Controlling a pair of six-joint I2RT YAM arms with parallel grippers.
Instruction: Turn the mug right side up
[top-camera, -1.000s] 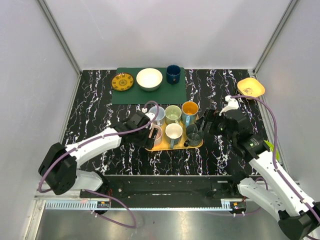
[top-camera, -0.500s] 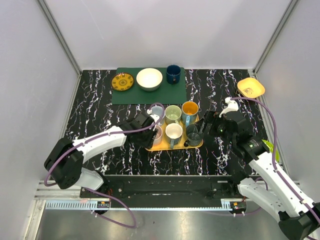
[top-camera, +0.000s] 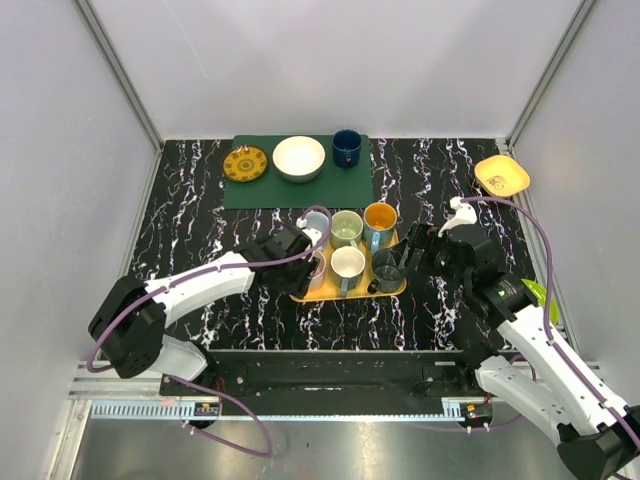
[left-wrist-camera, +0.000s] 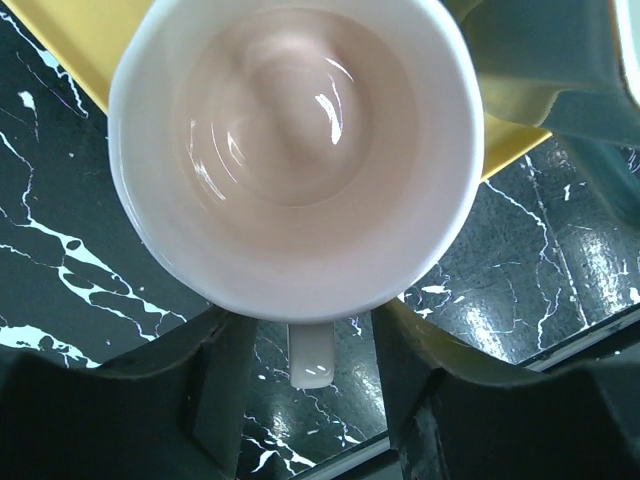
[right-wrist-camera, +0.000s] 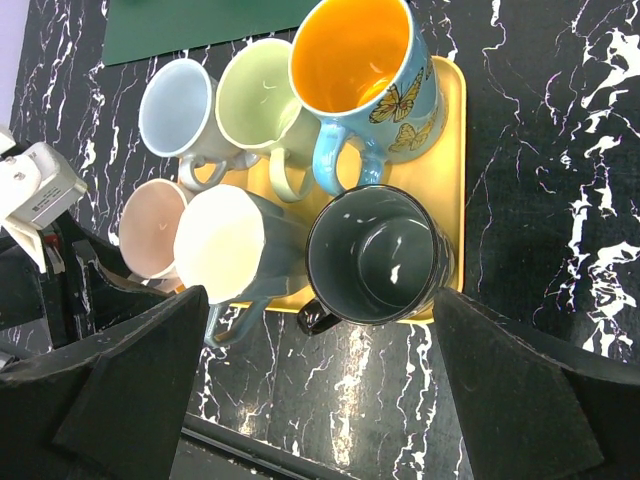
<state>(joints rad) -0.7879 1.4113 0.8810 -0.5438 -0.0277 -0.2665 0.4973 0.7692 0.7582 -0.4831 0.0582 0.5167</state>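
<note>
The pale pink mug (left-wrist-camera: 290, 150) stands right side up, its mouth facing the left wrist camera, at the near left corner of the yellow tray (top-camera: 390, 288). It also shows in the top view (top-camera: 316, 268) and the right wrist view (right-wrist-camera: 155, 225). My left gripper (left-wrist-camera: 310, 385) is open. Its fingers (left-wrist-camera: 215, 390) flank the mug's handle (left-wrist-camera: 311, 362) with a gap on each side. My right gripper (right-wrist-camera: 320, 400) is open wide and empty, above the tray's near right side by the dark mug (right-wrist-camera: 375, 255).
The tray also holds upright light blue (right-wrist-camera: 180, 105), green (right-wrist-camera: 260, 95), orange butterfly (right-wrist-camera: 350, 50) and white-lined (right-wrist-camera: 220, 245) mugs. A green mat at the back carries a yellow plate (top-camera: 245, 163), white bowl (top-camera: 299, 157) and navy mug (top-camera: 347, 147). A yellow dish (top-camera: 501, 176) sits far right.
My left gripper closed partway around the handle of the pink mug, which already stood upright at the tray's left corner. The right arm has barely moved.
</note>
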